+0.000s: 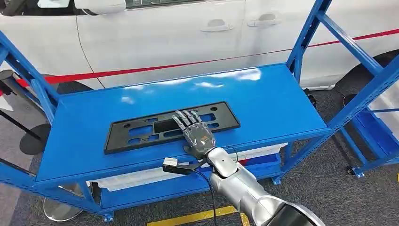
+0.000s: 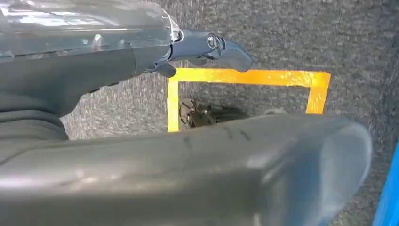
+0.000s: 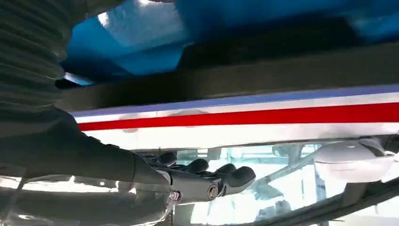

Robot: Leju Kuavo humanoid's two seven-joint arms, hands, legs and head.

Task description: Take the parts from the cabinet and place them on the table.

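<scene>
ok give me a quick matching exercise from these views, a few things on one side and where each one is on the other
Things:
1. flat black plastic plate frame with cut-outs
2. right hand
3. white car behind a red barrier tape
4. yellow tape line

Places:
A. on the carpet in front of the rack
B. behind the rack
C. lying flat on the blue metal shelf top
D. above the frame's middle, fingers spread

Pairs: 1-C, 2-D, 3-B, 4-A
</scene>
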